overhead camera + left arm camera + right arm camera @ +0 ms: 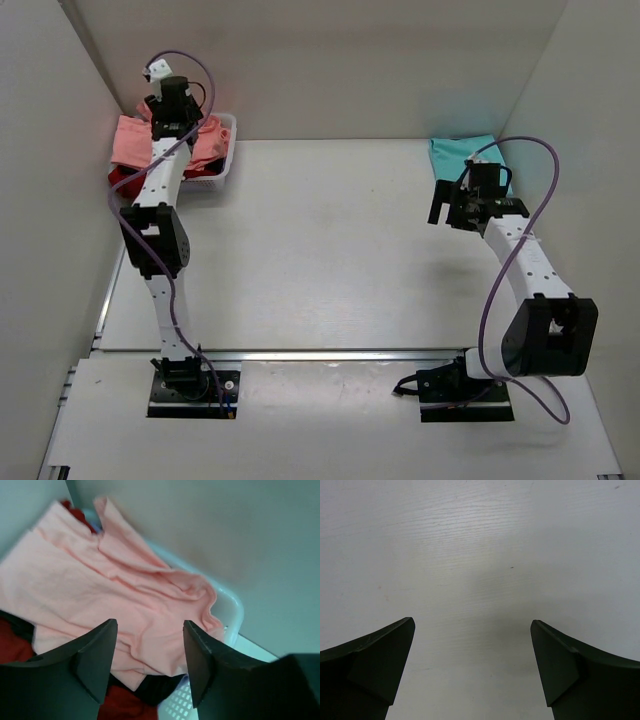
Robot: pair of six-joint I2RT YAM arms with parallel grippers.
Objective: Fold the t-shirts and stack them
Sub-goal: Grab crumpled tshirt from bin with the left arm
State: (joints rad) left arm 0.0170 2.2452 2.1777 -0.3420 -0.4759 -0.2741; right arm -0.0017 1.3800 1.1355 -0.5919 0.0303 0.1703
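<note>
The salmon-pink t-shirt (90, 580) lies rumpled on top of the basket (232, 610), upper left of the top view. Expect light, limp cloth, so pinch a raised fold. The left gripper (150, 647) has its jaws apart and empty; the right gripper (472, 650) is spread wide.

Nothing legible anywhere I look: no lettering shows on the salmon-pink t-shirt (100, 590), the turquoise t-shirt (460, 153), the white basket (228, 160) or the table (320, 250)
</note>
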